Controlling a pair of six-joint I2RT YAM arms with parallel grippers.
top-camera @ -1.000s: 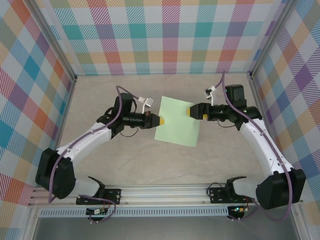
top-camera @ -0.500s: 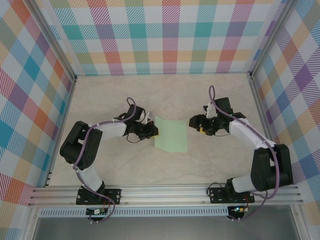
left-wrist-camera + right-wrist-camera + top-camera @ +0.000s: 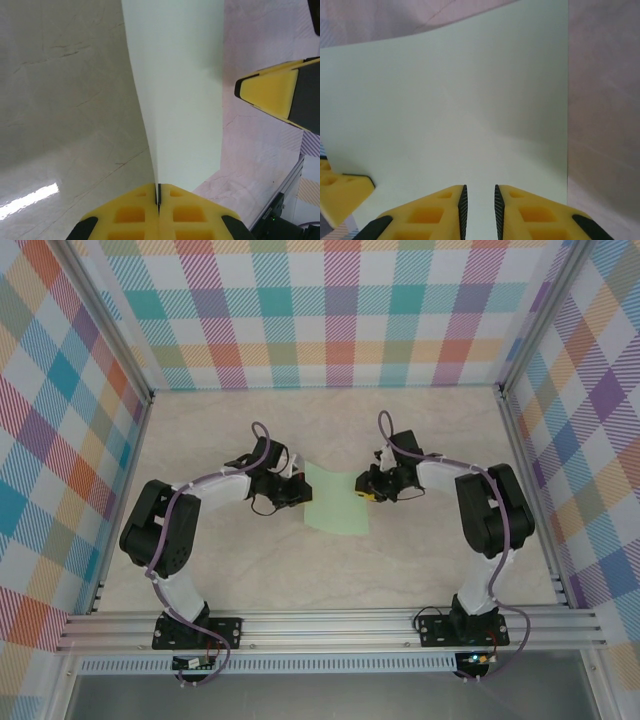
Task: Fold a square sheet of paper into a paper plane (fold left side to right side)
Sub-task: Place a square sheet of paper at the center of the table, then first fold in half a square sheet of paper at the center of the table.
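**One green sheet between two grippers at the table's centre**

The cell is closed in by plaid walls in pastel checks at 9, 12 and 3 o'clock. They stand around a pale, marble-veined table. A ribbed aluminium rail runs across the 6 o'clock edge and carries both bases.

There are two arms. The left arm rises from about 7 o'clock and the right arm from about 5 o'clock. Both elbows are folded outward, and both wrists point in toward the middle. A purple cable loops over each wrist.

There is one square sheet of paper, pale mint and unmarked, at the centre of the table in the top view. In both wrist views it bows instead of lying flat.

The left gripper is at the sheet's 9 o'clock edge. In the left wrist view its yellow pads are pressed together, clenched on that edge of the sheet, which runs away from them edge-on.

The right gripper is at the sheet's 3 o'clock edge. One of its yellow fingers shows beside the paper in the left wrist view. In its own view the right gripper shows a clear gap between its pads, with the sheet spread ahead. It does not yet have hold of the paper.
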